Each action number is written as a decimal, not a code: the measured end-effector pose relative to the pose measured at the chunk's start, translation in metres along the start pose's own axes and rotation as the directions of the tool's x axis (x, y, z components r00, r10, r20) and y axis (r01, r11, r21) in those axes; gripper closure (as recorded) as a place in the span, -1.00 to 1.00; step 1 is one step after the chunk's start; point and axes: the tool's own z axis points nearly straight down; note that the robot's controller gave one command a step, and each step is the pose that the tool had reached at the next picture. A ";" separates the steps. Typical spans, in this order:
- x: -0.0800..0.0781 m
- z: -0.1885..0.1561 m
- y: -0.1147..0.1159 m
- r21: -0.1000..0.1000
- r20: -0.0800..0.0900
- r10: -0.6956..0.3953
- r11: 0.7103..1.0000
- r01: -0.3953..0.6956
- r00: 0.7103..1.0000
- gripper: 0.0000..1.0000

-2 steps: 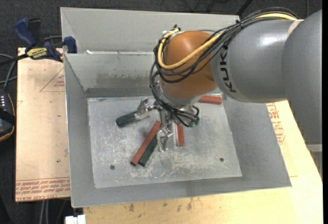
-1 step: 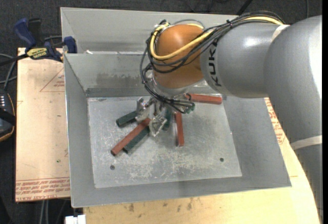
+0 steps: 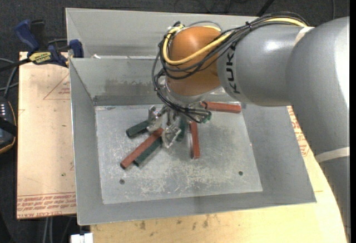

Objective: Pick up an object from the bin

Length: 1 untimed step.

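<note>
1. Camera view, progress: the gripper (image 3: 168,128) is down near the floor of the bin (image 3: 183,180), in the middle of a small cluster of bars. No bar is seen lifted. The wrist and its cables hide much of it, so I cannot tell whether it is apart, together or clamped on anything. At most the pick seems to be at the grasping stage. A sure hold and the lift out look still to come.
2. Task's thing: the slanted red bar (image 3: 139,150) and the slanted green bar (image 3: 149,153) lie side by side, with their upper ends running in at the gripper. One of them is the likely target, but I cannot tell which.
3. Bin contents: a left green bar (image 3: 138,129) lies just beside the gripper. A right red bar (image 3: 194,139) lies near its other side. A back red bar (image 3: 222,107) lies by the rear wall, and a green piece (image 3: 201,117) is close under the wrist. All of them rest on the bin floor.
</note>
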 end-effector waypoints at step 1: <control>-0.004 -0.136 -0.002 0.001 0.001 0.024 1.000 -0.024 1.000 1.00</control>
